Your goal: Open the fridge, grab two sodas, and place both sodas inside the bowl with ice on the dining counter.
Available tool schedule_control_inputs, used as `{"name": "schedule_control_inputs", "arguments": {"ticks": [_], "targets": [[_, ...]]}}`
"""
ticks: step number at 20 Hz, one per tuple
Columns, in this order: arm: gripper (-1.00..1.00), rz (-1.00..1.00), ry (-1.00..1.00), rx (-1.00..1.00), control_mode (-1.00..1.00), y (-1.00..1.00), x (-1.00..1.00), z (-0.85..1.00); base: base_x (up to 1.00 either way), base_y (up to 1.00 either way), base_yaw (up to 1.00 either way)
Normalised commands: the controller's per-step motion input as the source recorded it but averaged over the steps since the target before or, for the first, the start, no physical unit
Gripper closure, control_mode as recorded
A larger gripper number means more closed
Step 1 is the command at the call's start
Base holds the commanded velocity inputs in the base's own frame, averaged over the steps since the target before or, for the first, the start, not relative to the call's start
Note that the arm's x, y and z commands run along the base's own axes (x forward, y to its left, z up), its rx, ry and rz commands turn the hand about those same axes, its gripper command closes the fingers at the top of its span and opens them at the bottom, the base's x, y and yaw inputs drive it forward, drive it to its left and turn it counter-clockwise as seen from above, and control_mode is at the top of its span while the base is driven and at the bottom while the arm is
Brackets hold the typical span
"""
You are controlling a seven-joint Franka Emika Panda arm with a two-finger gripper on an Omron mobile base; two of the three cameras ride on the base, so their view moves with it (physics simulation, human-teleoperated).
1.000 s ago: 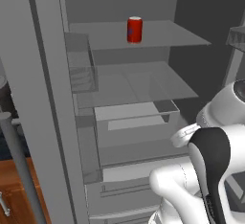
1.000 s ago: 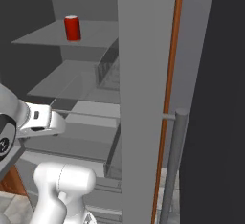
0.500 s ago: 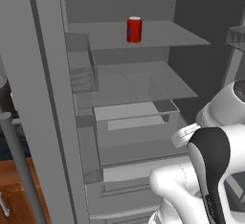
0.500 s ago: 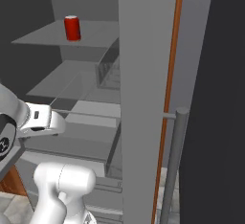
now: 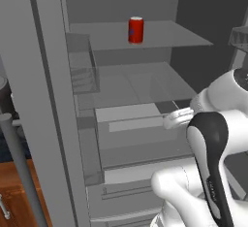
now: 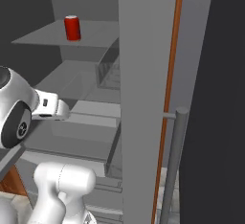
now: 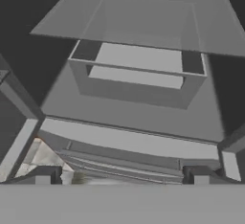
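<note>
The fridge stands open, its left door swung out towards me and its right door edge-on in the right base view. One soda, a red can with a silver top, stands upright on the upper glass shelf. My gripper is open, with its dark fingertips wide apart and nothing between them. It hangs in front of the fridge, well below the can's shelf, and looks down at a clear crisper drawer. The bowl and the dining counter are out of view.
A long bar handle runs down the left door, and another stands by the right door. Clear door bins line the left door's inside. Lower fridge drawers lie under the crisper. Reddish-brown wood shows at lower left.
</note>
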Motion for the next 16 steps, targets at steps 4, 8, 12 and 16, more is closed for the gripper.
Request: {"name": "schedule_control_inputs", "arguments": {"ticks": [4, 8, 12, 16], "targets": [[-1.00, -0.02, -0.20, 0.09, -1.00, 0.72, 0.39, 0.67, 0.00, 0.00, 0.00], [-1.00, -0.09, -0.19, 0.02, -1.00, 0.46, 0.25, 0.87, 0.00, 0.00, 0.00], [-1.00, -0.06, -0.12, 0.03, -1.00, 0.05, 0.32, 0.71, 0.00, 0.00, 0.00], [-1.00, 0.00, -0.11, 0.10, -1.00, -0.28, 0.47, 0.40, 0.00, 0.00, 0.00]]}}
